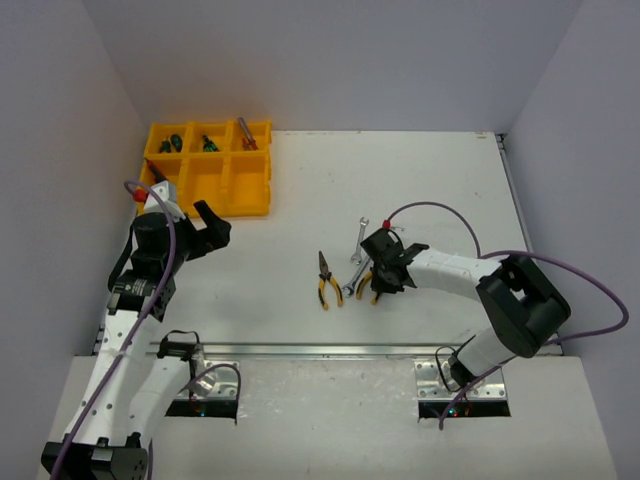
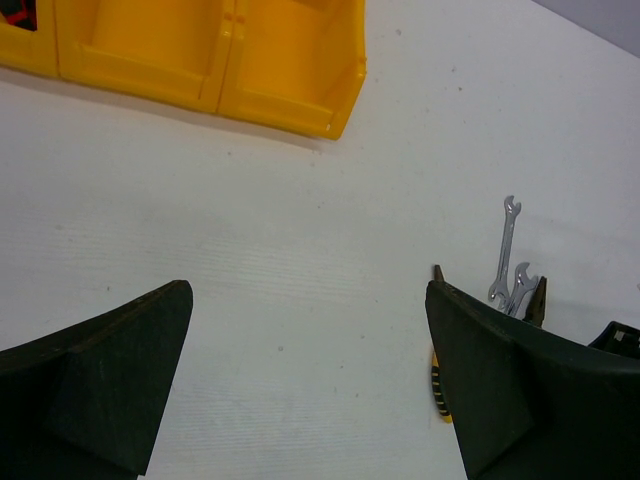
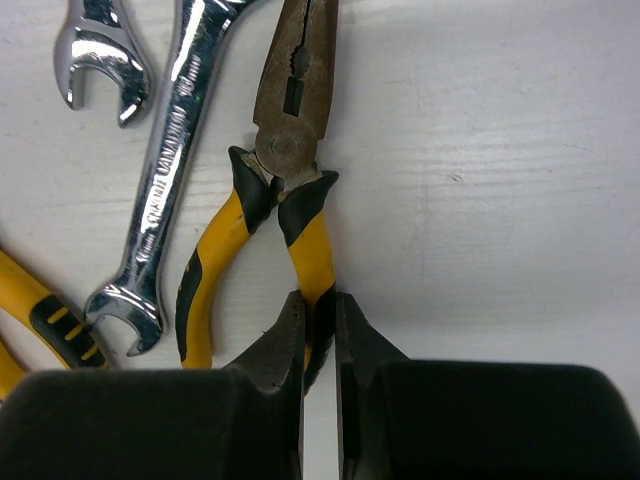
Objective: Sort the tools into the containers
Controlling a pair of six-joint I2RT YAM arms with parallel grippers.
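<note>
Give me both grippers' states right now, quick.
Left gripper: open, holding nothing.
Right gripper: closed on one handle of the yellow-and-black-handled steel pliers.

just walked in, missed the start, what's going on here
The right arm has its jaws shut on one handle of the pliers, which lie on the table beside two wrenches. The left arm hovers near the tray, jaws open and empty. A few tools sit in the tray's back compartments.
</note>
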